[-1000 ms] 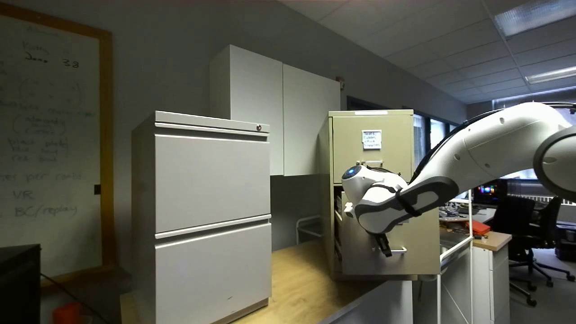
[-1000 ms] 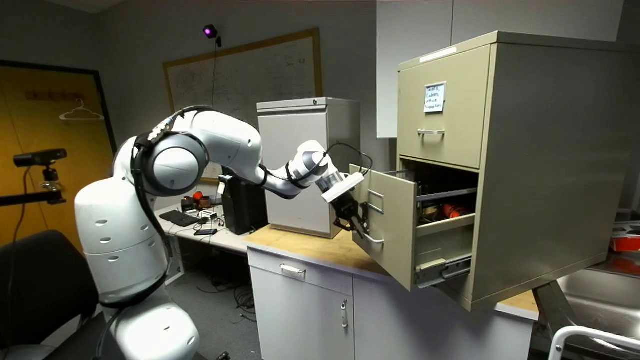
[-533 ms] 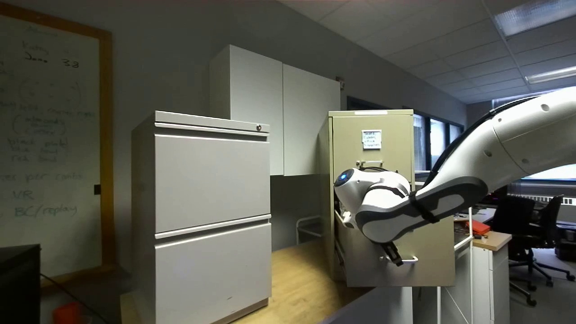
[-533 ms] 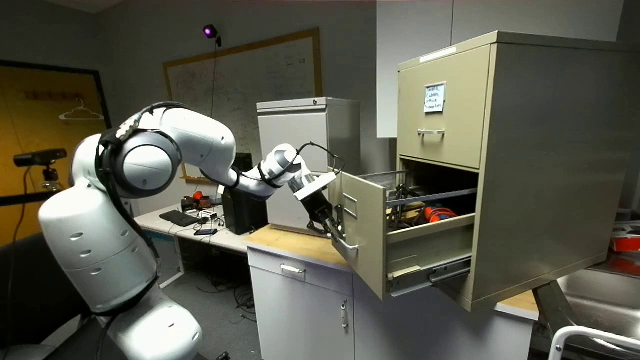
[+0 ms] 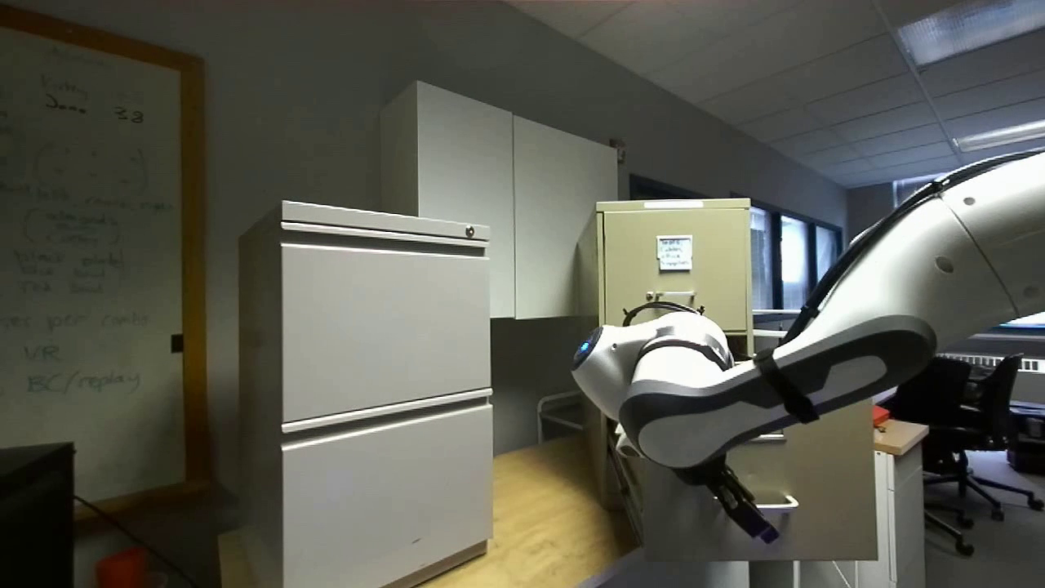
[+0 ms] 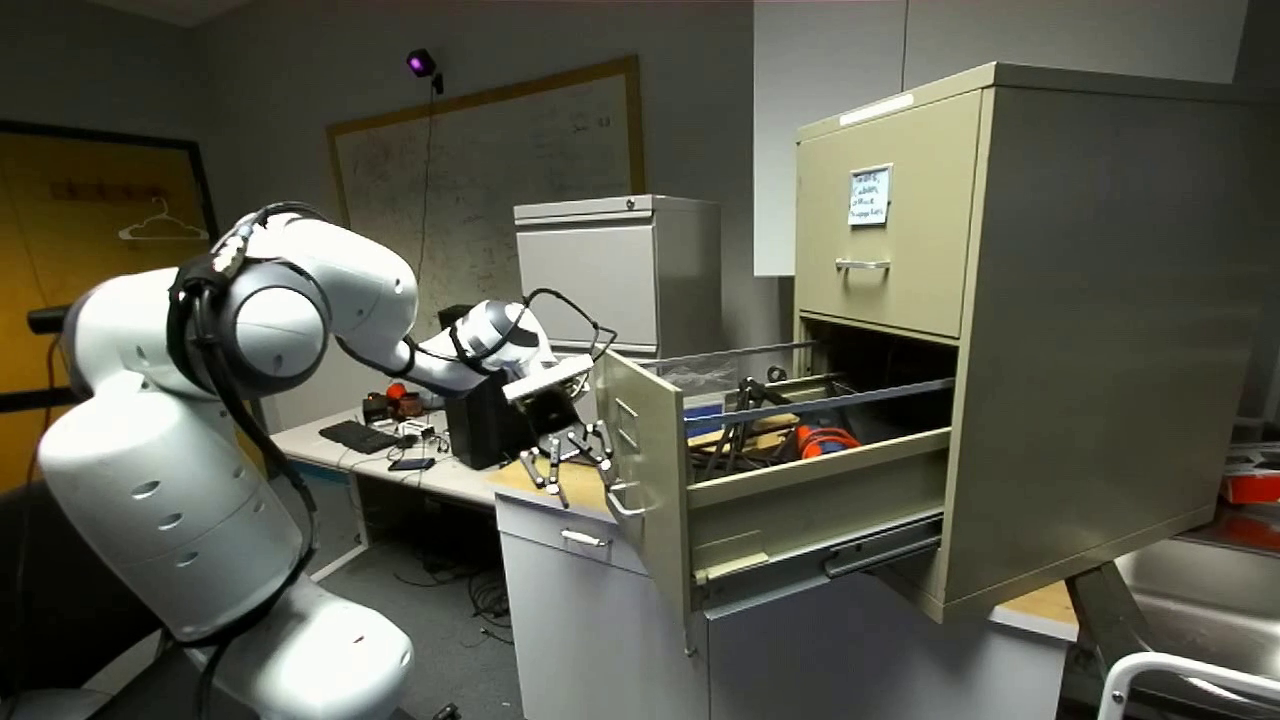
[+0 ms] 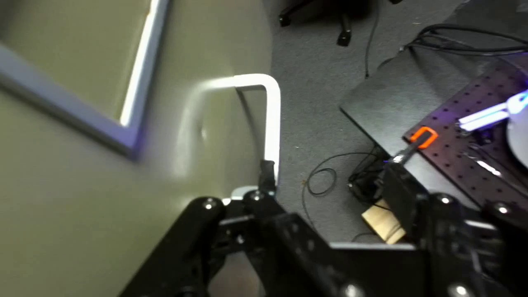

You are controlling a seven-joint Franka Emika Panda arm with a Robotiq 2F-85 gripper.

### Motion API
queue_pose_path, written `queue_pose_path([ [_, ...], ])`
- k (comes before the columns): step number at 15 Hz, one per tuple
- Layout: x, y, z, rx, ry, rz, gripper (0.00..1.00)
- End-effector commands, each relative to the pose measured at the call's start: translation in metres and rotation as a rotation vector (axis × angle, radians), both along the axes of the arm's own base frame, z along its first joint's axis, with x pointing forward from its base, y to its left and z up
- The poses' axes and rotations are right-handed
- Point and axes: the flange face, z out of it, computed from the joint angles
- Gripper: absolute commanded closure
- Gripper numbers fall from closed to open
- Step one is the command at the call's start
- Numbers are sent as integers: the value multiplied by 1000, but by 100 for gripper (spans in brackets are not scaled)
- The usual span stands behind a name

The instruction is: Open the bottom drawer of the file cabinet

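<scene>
The beige-tan file cabinet (image 6: pixel 1100 330) shows in both exterior views, its labelled upper drawer closed. Its bottom drawer (image 6: pixel 655 540) is pulled far out, and an orange-and-black thing (image 6: pixel 822 440) among dark items is visible inside. On the drawer front sits a pale bar handle (image 7: pixel 273 119). My gripper (image 7: pixel 332 181) is open beside that handle, its fingers (image 6: pixel 553 470) spread wide. In the wrist view only floor and table show between the fingers, and the left fingertip overlaps the handle's lower end; whether it touches I cannot tell.
A pale grey two-drawer cabinet (image 5: pixel 384 327) stands on the wooden counter (image 5: pixel 539 498) beside the file cabinet. White wall cupboards (image 5: pixel 563 220) hang behind. A desk (image 6: pixel 310 445) with a black computer tower is at the back. Cables (image 7: pixel 321 181) lie on the floor below.
The bottom drawer has slid much further out of the cabinet while the arm drew back. My gripper, earlier closed at the handle, has spread its fingers.
</scene>
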Motion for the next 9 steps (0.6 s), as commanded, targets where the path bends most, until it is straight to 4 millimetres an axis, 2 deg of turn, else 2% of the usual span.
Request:
queue_pose_path([
  [1,-35,79,-38,110,161,-11,1],
  [3,-52,128,-56,177,222,-10,0],
  [4,-53,145,-61,197,226,4,0],
  [5,-51,153,-63,230,238,-1,0],
  [9,-64,197,-97,300,341,-10,0],
])
